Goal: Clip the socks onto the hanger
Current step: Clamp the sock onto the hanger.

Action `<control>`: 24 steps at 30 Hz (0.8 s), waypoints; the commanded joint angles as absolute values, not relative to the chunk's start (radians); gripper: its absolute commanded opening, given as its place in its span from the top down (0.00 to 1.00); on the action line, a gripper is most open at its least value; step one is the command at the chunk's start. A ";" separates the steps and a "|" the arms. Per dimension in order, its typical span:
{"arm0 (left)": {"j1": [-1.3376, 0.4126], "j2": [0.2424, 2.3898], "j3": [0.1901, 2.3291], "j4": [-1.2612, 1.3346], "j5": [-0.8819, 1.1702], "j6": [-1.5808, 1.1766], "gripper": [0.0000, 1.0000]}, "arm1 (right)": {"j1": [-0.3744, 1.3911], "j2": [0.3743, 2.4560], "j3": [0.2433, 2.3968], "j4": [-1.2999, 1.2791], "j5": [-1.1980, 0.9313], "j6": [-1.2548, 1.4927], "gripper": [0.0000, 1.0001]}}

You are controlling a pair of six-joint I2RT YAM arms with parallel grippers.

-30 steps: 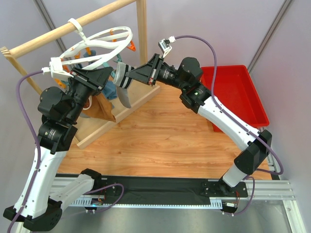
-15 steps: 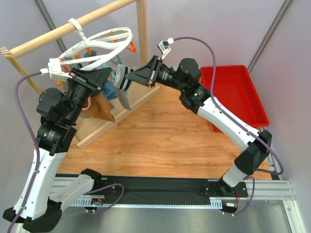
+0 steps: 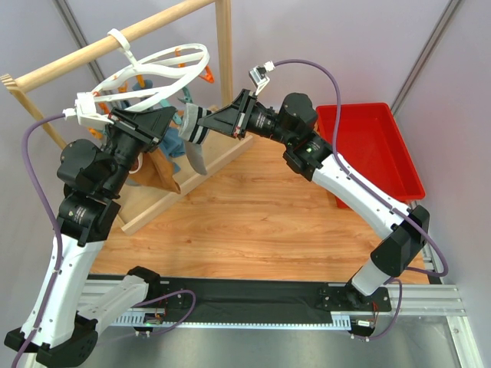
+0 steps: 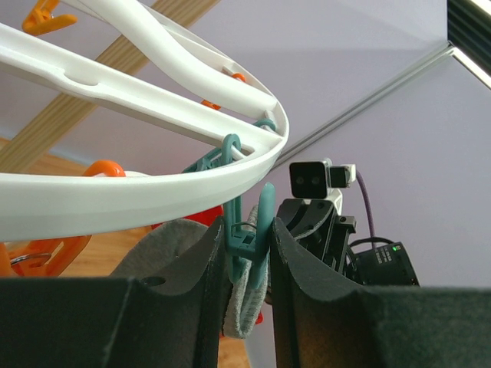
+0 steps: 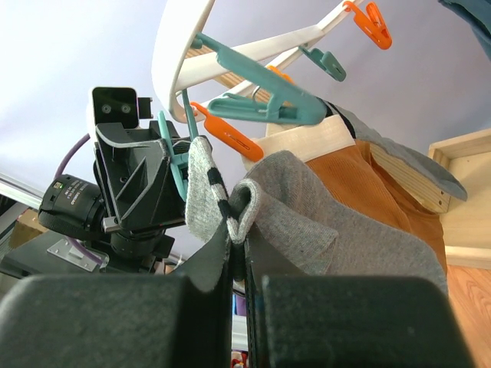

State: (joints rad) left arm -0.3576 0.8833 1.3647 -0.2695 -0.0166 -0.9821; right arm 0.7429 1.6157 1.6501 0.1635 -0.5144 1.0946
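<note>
The white ring hanger (image 3: pixel 170 57) hangs by its hook from a wooden rail. My left gripper (image 3: pixel 167 123) is shut on a dangling teal clip (image 4: pixel 258 224), squeezing it between both fingers just under the ring (image 4: pixel 153 192). A grey sock (image 3: pixel 196 150) with a black-and-white striped cuff (image 5: pixel 205 188) hangs from my right gripper (image 3: pixel 204 123), which is shut on a fold of the cuff (image 5: pixel 244 218). The cuff edge (image 4: pixel 247 295) sits right at the teal clip's lower end, between my left fingers. Another grey sock shows behind the held one.
The wooden rail frame (image 3: pixel 115 42) stands at the back left. A brown tote bag (image 3: pixel 159 175) and a teal-blue cloth (image 3: pixel 173 142) hang under the ring. Orange and teal clips (image 5: pixel 268 107) dangle close by. A red bin (image 3: pixel 376 146) sits at the right.
My right gripper has held the sock cuff in place, close to my left gripper and the clip. The left arm has barely moved.
</note>
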 commanded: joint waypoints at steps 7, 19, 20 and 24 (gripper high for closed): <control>-0.351 0.877 1.397 -0.235 -0.040 -0.965 1.00 | 0.747 1.552 1.631 0.189 -0.503 1.080 1.00; -0.351 0.885 1.390 -0.221 -0.017 -0.977 1.00 | 0.750 1.586 1.670 0.198 -0.509 1.098 1.00; -0.351 0.885 1.388 -0.219 -0.015 -0.977 1.00 | 0.750 1.589 1.674 0.198 -0.509 1.100 1.00; -0.351 0.885 1.387 -0.219 -0.012 -0.977 1.00 | 0.753 1.605 1.697 0.190 -0.512 1.095 1.00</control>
State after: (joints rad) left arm -0.3576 0.8864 1.3647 -0.2676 -0.0090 -0.9817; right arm 0.7448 1.6005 1.6455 0.1654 -0.5137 1.0954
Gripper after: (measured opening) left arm 0.319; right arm 0.024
